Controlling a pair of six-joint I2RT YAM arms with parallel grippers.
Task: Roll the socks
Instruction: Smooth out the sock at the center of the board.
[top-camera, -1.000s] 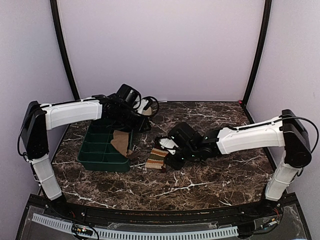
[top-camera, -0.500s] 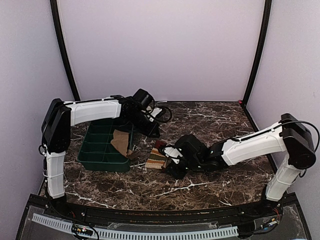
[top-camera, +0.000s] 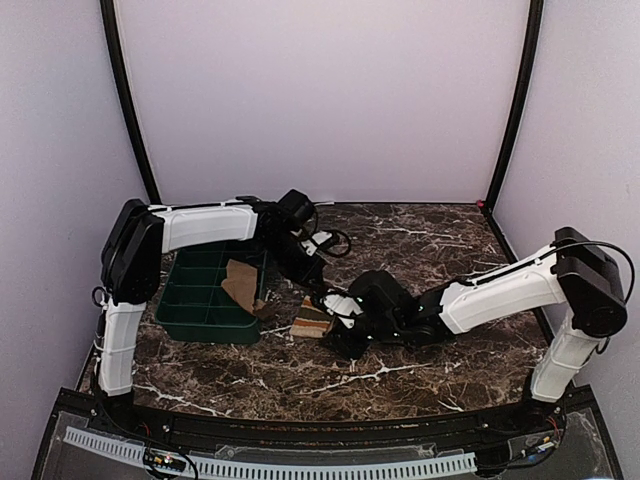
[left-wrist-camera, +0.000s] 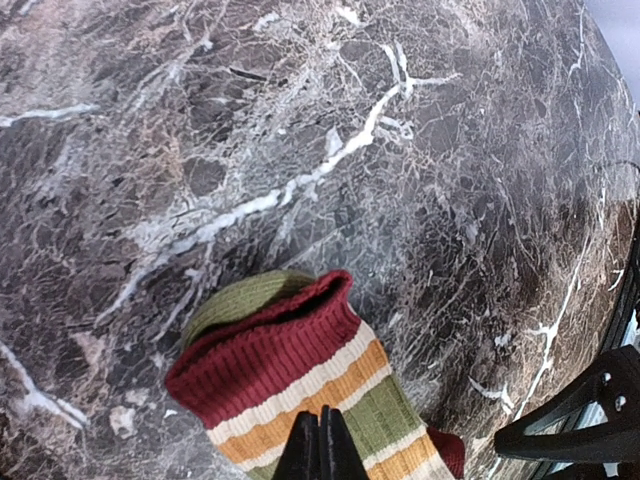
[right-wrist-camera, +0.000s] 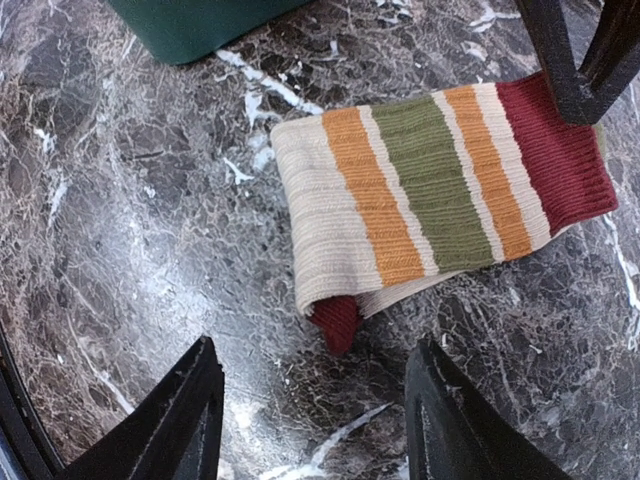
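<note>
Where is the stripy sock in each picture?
Top external: the stripy sock lies mid-table, right of the green tray.
Left wrist: bottom middle.
Right wrist: upper right.
Shared landmark: its dark red cuff, with the left gripper at it.

The striped sock (right-wrist-camera: 440, 180) had bands of cream, orange and olive green. Its cuff, at 3 o'clock in the right wrist view, was dark red. The marble table (top-camera: 420, 370) was dark brown with white veins. The tray (top-camera: 190, 300) was dark green. The other sock (top-camera: 242, 283) was plain tan.
</note>
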